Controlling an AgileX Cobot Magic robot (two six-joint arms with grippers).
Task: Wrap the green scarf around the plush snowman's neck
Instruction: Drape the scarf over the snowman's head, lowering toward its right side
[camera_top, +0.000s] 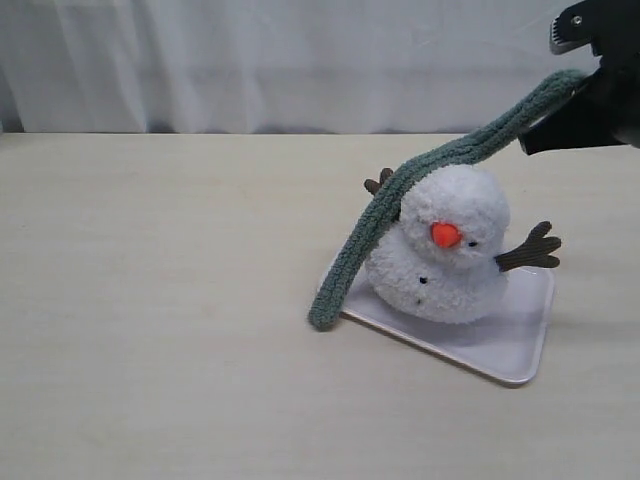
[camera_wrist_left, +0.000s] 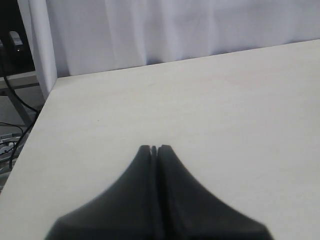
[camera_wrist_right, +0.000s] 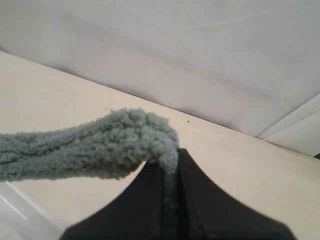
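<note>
The long, dull grey-green fuzzy knit scarf lies draped over the back of the head of the small fluffy white plush snowman. One end is pinched in the right tool, jaws closed on the knit and held high to the right. The other end trails down to the pale tabletop, just beside the shallow white rectangular tray on which the snowman sits.

I judge the scarf light, limp and clingy, and apt to drag the equally light snowman. I would take hold near an end.

The left tool is closed on nothing, over bare tabletop.

I find the neck crease hard to trace under the fluff. The scarf's run behind the head is hidden, and the exterior view cuts off the right tool.
</note>
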